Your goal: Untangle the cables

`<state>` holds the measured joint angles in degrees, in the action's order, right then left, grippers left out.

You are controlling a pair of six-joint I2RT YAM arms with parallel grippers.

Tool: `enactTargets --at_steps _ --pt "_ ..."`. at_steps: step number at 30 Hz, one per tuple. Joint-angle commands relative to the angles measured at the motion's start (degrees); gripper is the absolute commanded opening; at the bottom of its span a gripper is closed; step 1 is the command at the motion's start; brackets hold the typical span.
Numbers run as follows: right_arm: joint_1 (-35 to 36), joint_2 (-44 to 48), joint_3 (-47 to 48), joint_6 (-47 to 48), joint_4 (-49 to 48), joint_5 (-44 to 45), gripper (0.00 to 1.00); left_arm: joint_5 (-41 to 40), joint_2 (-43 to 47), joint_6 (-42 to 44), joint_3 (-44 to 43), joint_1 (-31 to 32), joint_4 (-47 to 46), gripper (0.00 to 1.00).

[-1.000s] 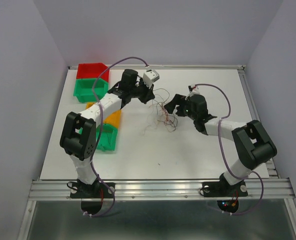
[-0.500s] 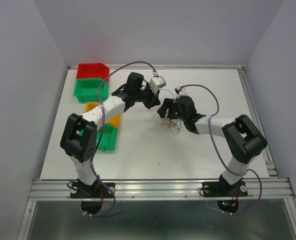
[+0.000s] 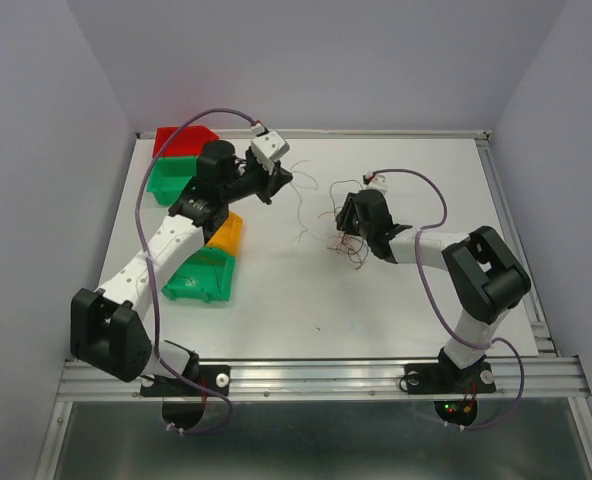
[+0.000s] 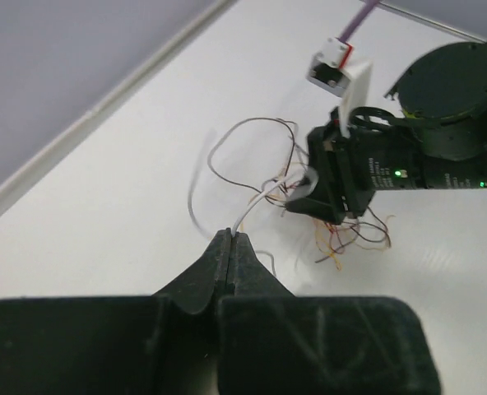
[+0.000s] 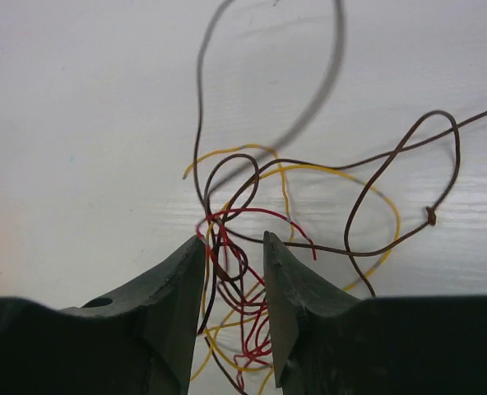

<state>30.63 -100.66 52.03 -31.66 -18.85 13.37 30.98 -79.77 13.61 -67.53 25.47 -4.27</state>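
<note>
The cables (image 3: pixel 348 248) are a small tangle of red, yellow and brown wires at the table's middle, with loose strands running left. My left gripper (image 3: pixel 284 178) is to the upper left of the tangle. In the left wrist view it (image 4: pixel 229 234) is shut on a whitish-grey wire (image 4: pixel 252 210) that leads up into the bunch. My right gripper (image 3: pixel 342 215) points down at the tangle. In the right wrist view its jaws (image 5: pixel 234 243) stand a narrow gap apart, with red and brown loops (image 5: pixel 243 280) lying loosely between them.
Red (image 3: pixel 181 140) and green (image 3: pixel 171 178) bins stand at the back left. An orange bin (image 3: pixel 228 235) and a second green bin (image 3: pixel 201 275) lie under the left arm. The right arm's purple cable (image 3: pixel 426 190) arcs above the table.
The left gripper has pulled back to the left with its wire, away from the right gripper. The right gripper moved down onto the tangle, and its jaws have narrowed around it.
</note>
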Motion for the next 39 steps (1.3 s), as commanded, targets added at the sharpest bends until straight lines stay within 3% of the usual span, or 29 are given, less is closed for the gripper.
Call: enactTargets --at_steps 1,4,7,8,11,13,16,24,34,39 --pt "-1.5 1.8 0.7 -2.6 0.4 2.6 0.40 -6.8 4.2 -4.1 2.0 -3.4 -7.9 0.00" --pt "-2.0 2.3 0.2 -3.1 0.5 2.9 0.40 -13.8 6.2 -5.9 3.3 -5.3 -10.2 0.00" --pt "-2.8 2.3 -0.2 -3.9 0.7 2.4 0.41 -16.3 9.0 -7.5 4.7 -8.2 -12.4 0.00" --pt "-3.2 2.3 -0.2 -4.2 0.7 2.2 0.46 -16.1 10.3 -7.3 5.1 -8.6 -12.6 0.00" --pt "-3.4 2.9 -0.3 -4.6 1.0 2.2 0.63 -11.7 11.6 -6.4 5.2 -8.9 -11.9 0.00" --pt "-3.4 4.0 -0.4 -3.8 0.7 1.1 0.66 -5.3 11.8 -5.7 5.1 -8.9 -11.5 0.00" --pt "-3.4 5.8 -1.4 -3.4 0.4 0.3 0.72 -3.6 11.5 -4.9 4.3 -8.9 -10.1 0.00" --pt "-3.3 9.1 -3.1 -4.1 -0.5 -1.0 0.74 -3.5 14.5 1.7 8.7 -8.9 -6.7 0.00" --pt "-3.4 11.6 -4.8 -3.7 -1.8 -1.1 0.74 -18.6 24.3 4.6 18.3 -9.1 -6.6 0.00" --pt "-3.4 12.0 -5.0 -3.5 -1.7 -0.9 0.75 -23.4 23.7 2.4 19.7 -13.2 -9.2 0.00"
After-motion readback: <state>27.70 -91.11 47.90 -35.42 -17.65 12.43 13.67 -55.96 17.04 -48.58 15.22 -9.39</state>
